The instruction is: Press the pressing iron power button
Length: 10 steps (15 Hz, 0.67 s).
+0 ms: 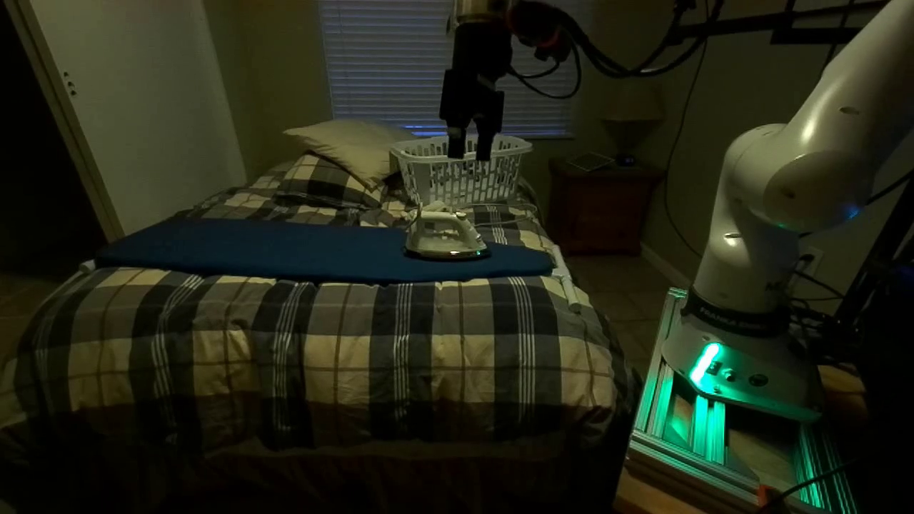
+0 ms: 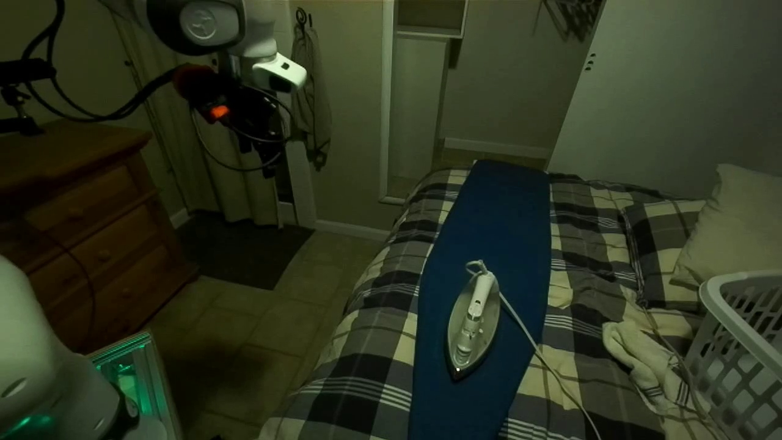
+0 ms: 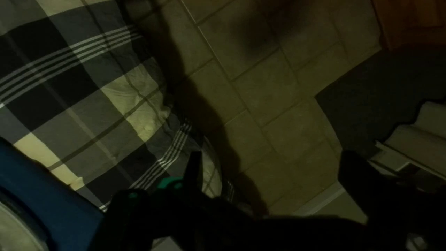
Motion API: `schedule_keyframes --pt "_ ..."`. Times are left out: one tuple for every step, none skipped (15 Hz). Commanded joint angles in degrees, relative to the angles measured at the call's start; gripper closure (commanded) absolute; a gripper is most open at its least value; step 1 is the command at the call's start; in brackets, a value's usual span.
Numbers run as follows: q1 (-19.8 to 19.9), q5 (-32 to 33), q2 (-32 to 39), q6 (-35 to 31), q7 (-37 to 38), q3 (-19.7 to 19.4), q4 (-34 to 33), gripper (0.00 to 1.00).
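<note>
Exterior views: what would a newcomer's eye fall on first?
The bright green light on the robot's base would likely win in this gloom. Next comes the pale iron on the blue ironing board across the plaid bed. The open gripper hangs higher, in midair.

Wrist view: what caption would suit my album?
Open gripper, plaid bedspread, tiled floor and, at lower left, part of the iron on a blue board.

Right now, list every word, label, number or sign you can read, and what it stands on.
"FRANKA", on the dark band at the robot's base; the next word is blurred.
Dark marks on the white link above: too blurred to read.
Round emblem on the arm: no letters readable.
Pressing iron: no readable text.
</note>
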<state>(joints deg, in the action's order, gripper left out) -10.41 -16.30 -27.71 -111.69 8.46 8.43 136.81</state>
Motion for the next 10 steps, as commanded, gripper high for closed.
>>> schedule_keyframes --pt "2.84 5.34 1.85 -5.67 -5.56 -1.29 4.57 0.00" --pt "3.27 6.89 3.05 -8.48 -8.84 -2.12 5.49 0.00" --pt "3.86 9.46 4.22 -10.81 -11.78 -2.63 5.93 0.00" --pt "4.55 12.49 5.84 -12.66 -14.74 -3.28 6.08 0.00" --pt "5.13 14.92 7.23 -14.60 -17.00 -4.01 6.46 0.00" --pt "6.09 18.06 8.97 -16.16 -18.88 -4.69 6.48 0.00" --pt "7.14 21.28 10.48 -16.93 -20.31 -5.37 6.41 0.00" --pt "8.39 24.88 11.91 -18.04 -20.94 -5.91 6.37 0.00" --pt "9.67 28.58 13.23 -18.93 -21.09 -6.44 6.22 0.00" --pt "10.87 32.32 14.40 -20.09 -20.91 -6.94 6.16 0.00"
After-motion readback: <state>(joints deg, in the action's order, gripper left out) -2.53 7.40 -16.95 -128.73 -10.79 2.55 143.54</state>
